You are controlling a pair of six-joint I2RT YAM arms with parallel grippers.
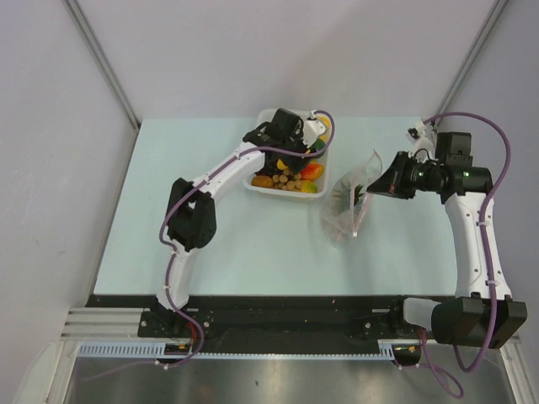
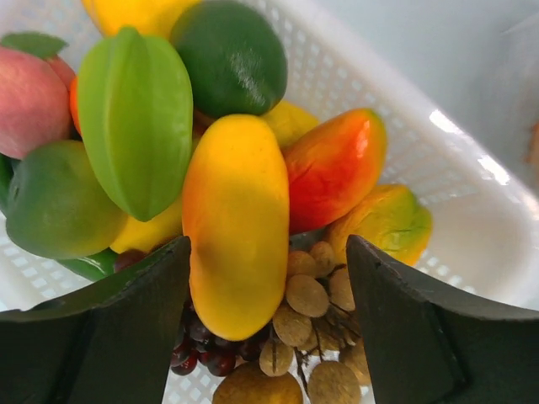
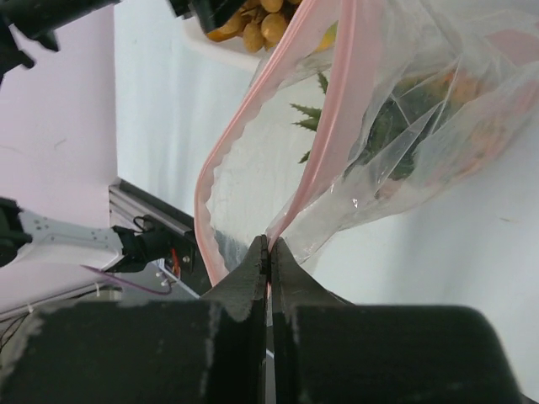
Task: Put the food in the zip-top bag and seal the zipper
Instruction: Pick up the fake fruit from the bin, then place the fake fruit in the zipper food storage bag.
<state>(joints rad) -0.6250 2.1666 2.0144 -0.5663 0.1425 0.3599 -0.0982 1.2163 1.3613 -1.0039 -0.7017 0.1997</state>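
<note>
The food lies in a white tray point(image 1: 263, 187). In the left wrist view I see a yellow mango point(image 2: 236, 223), a red-yellow piece point(image 2: 333, 164), a brown bunch point(image 2: 316, 303), dark grapes point(image 2: 202, 349) and green pieces point(image 2: 135, 118). My left gripper point(image 2: 268, 324), also in the top view point(image 1: 296, 145), is open just above the mango and the brown bunch. My right gripper point(image 3: 271, 244) is shut on the pink zipper point(image 3: 337, 126) edge of the zip-top bag point(image 1: 347, 206) and holds its mouth open. A pineapple's green top point(image 3: 383, 126) shows inside the bag.
The tray stands at the back middle of the pale table point(image 1: 210, 252). The bag hangs to its right, between tray and right arm point(image 1: 472, 210). A black rail point(image 1: 278, 311) runs along the near edge.
</note>
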